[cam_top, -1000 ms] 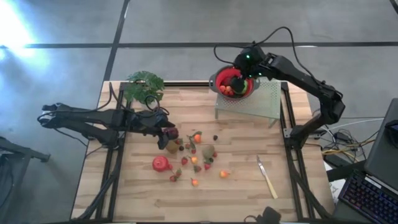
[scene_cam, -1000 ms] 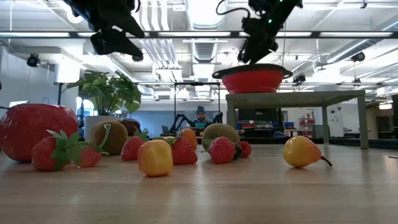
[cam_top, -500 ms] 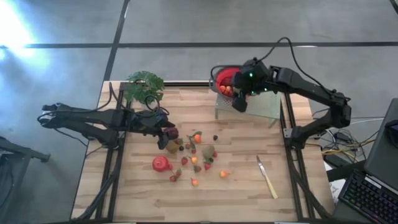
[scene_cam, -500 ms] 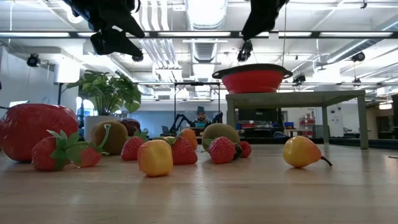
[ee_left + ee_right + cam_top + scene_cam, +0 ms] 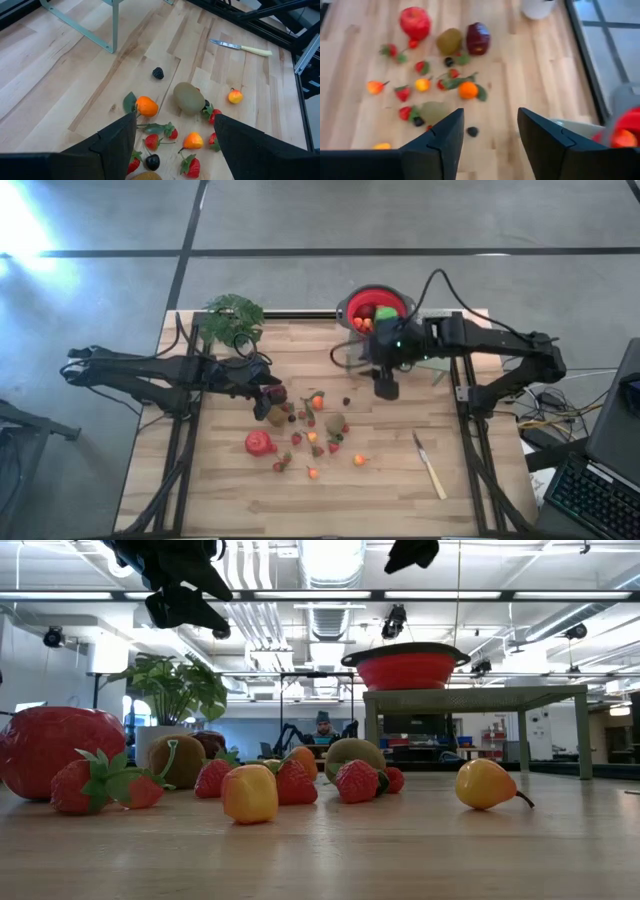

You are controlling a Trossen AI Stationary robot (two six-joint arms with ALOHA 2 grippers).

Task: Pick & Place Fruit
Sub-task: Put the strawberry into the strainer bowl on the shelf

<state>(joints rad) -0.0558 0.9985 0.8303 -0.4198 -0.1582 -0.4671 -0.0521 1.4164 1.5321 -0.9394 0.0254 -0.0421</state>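
Hovering open and empty, the right tool (image 5: 386,387) hangs right of the scattered fruit (image 5: 312,426); the left tool (image 5: 270,393), also open, hovers over its left edge.

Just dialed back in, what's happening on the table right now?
Fruit sorting is mid-cycle. The red bowl on the raised stand already holds some fruit. The right gripper, empty with fingers apart, hangs above the table between the stand and the scattered fruit. The left gripper hovers open over the pile's left edge, near a dark red fruit, holding nothing. Most of the fruit is on the wood, not yet moved.
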